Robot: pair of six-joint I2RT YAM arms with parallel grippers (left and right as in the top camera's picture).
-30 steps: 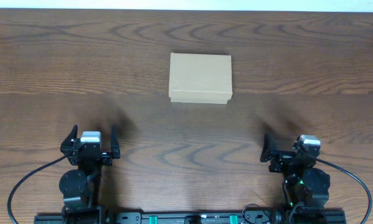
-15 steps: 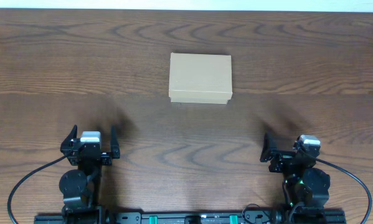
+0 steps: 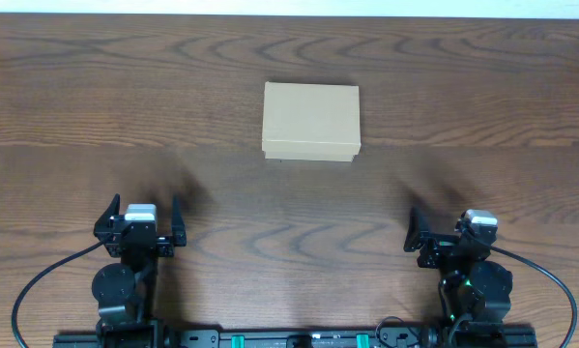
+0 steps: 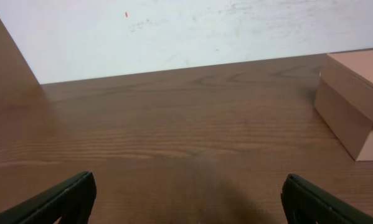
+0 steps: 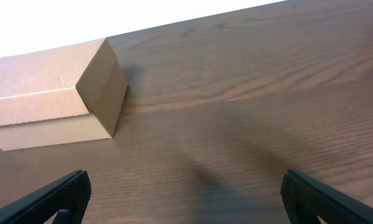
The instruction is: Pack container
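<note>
Container (image 3: pixel 310 120) sits closed at the far middle of the table (image 3: pixel 270 213), probably centred so either arm can reach it; left gripper (image 3: pixel 144 203) and right gripper (image 5: pixel 185 193) rest near, jaws apart, empty.

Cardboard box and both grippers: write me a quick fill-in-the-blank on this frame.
1. The cardboard box is ____, its inside hidden.
2. The left gripper and right gripper both stand ____, holding nothing.
3. In the left wrist view the box appears at the ____ edge.
Missing words: closed; open; right.
</note>
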